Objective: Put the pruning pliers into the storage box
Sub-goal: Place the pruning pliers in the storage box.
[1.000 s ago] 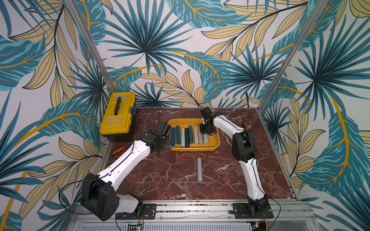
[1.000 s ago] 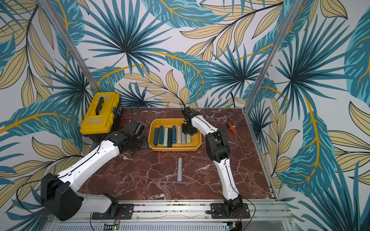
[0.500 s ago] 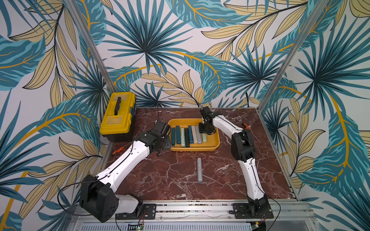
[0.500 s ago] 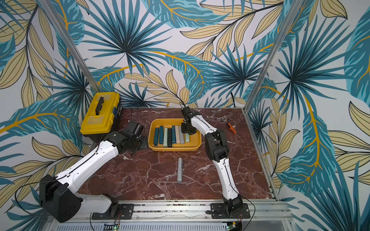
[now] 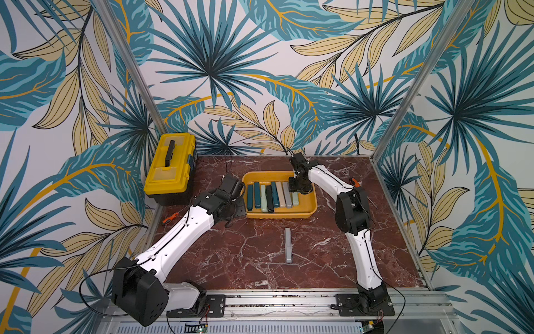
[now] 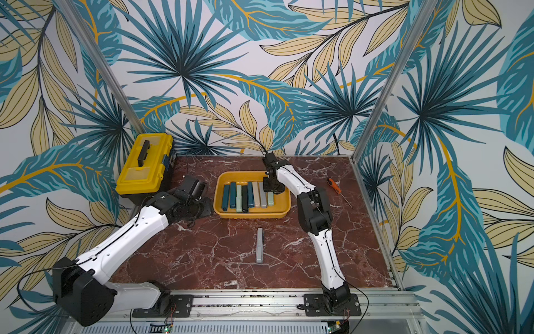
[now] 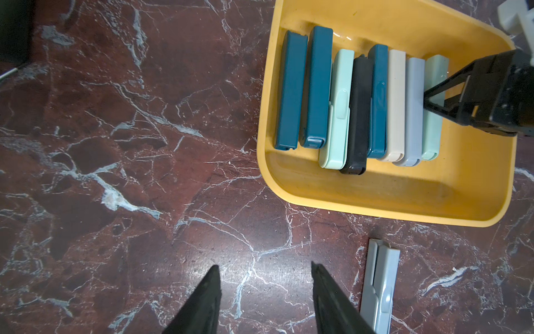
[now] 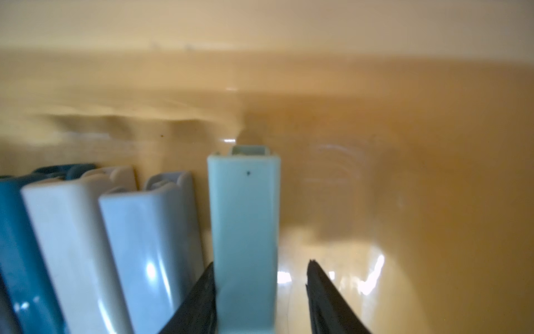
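Right tool [image 8: 261, 263] stands parted inside the storage box [image 8: 404, 144] — mint pruning pliers [image 8: 244, 217] between its jaws, gap on one side; left tool [image 7: 264, 264] parted, empty — grey pruning pliers [image 7: 380, 283] near it on the bench [image 7: 115, 144].

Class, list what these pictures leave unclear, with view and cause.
Mint plier: part hidden under the right gripper, in both top views.
Grey plier: one end cut off by the left wrist view's edge.
Toolbox: contents hidden by shut lid.
Tray wall: blurred in the right wrist view.
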Action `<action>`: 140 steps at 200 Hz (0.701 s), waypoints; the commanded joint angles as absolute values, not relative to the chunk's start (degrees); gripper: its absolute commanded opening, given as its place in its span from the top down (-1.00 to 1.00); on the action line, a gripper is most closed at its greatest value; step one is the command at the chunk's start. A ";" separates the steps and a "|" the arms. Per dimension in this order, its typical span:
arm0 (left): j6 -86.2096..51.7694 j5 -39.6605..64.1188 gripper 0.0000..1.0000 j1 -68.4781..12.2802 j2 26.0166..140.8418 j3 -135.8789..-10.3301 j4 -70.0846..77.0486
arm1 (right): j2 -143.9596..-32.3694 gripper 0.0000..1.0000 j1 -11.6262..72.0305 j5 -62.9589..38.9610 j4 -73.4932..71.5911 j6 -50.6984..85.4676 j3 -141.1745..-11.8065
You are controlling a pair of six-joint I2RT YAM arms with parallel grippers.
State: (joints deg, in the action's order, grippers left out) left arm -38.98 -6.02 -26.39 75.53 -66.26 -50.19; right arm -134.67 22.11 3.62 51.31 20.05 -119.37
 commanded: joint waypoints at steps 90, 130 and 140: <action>-37.18 -3.78 -0.06 -25.94 73.92 -65.69 -48.16 | -103.73 -0.02 27.14 6.83 54.22 23.23 -95.54; -36.72 -3.85 -0.06 -26.04 72.71 -65.52 -48.34 | -95.10 -0.02 36.23 8.18 53.07 31.88 -80.69; -36.52 -3.81 -0.06 -26.06 72.62 -65.46 -48.44 | -92.84 -0.03 38.24 7.47 51.72 35.47 -76.59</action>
State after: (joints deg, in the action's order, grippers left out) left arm -37.74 -3.81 -26.39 74.02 -65.87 -48.84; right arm -97.14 34.37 7.20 52.27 26.76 -83.94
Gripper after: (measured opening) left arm 0.530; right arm 0.511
